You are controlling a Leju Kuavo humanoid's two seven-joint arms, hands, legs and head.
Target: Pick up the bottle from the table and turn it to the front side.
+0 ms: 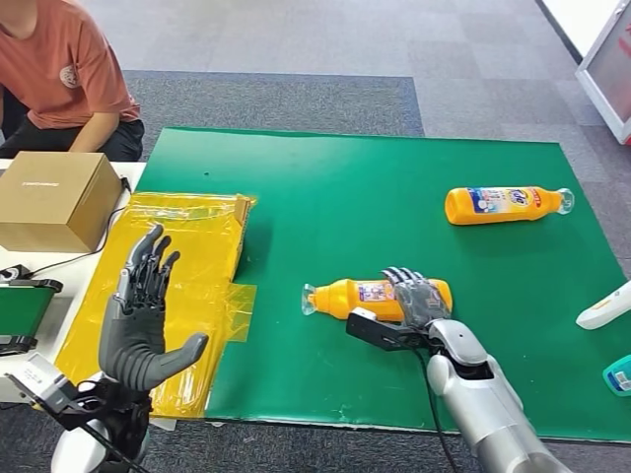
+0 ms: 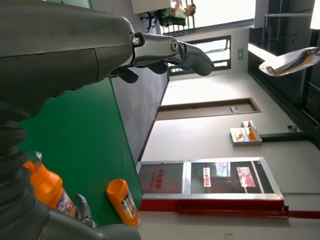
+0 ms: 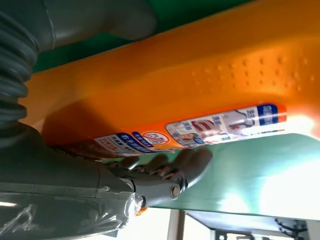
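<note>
An orange bottle lies on its side on the green mat, its clear cap pointing left. My right hand is laid over its right half, fingers draped across the top and down the far side. In the right wrist view the fingers touch the label of the bottle, while the thumb stands a little off the near side with green showing between. The bottle rests on the mat. My left hand is raised over the table's left front, fingers spread, holding nothing.
A second orange bottle lies at the mat's back right. Yellow plastic sheeting and a cardboard box cover the left side. A person sits behind the box. A white item and a teal one lie at the right edge.
</note>
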